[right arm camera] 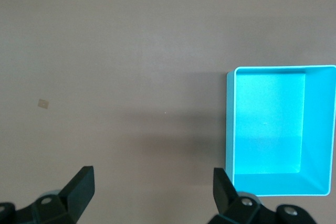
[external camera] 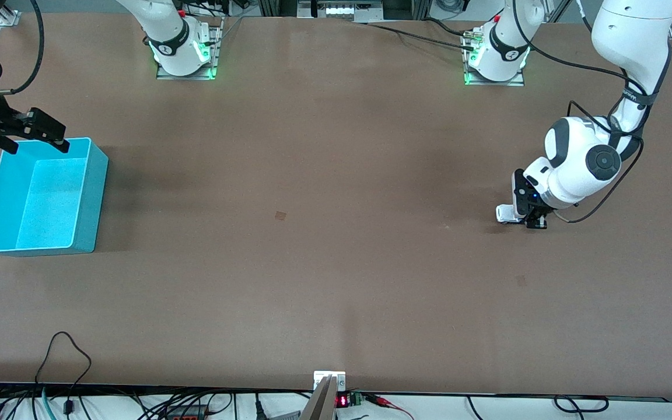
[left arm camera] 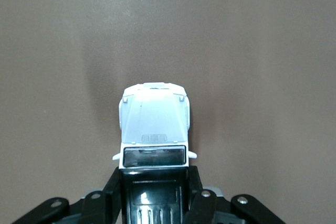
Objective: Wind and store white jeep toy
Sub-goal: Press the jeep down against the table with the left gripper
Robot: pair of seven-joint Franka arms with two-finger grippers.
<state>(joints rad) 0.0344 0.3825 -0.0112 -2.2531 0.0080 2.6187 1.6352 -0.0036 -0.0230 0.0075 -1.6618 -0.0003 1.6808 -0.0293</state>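
Observation:
The white jeep toy [external camera: 506, 214] is down at table level near the left arm's end of the table. In the left wrist view its white hood [left arm camera: 155, 121] points away from the gripper. My left gripper [external camera: 529, 220] [left arm camera: 155, 182] is shut on the jeep's black rear section, one finger on each side. The turquoise bin [external camera: 94, 198] stands empty at the right arm's end and also shows in the right wrist view [right arm camera: 230, 124]. My right gripper [external camera: 37, 135] [right arm camera: 152, 190] is open and empty, up over the bin's edge farthest from the front camera.
A small tan mark [external camera: 280, 216] lies on the brown tabletop between the jeep and the bin, and shows in the right wrist view [right arm camera: 44, 103]. Cables [external camera: 67, 350] run along the table edge nearest the front camera.

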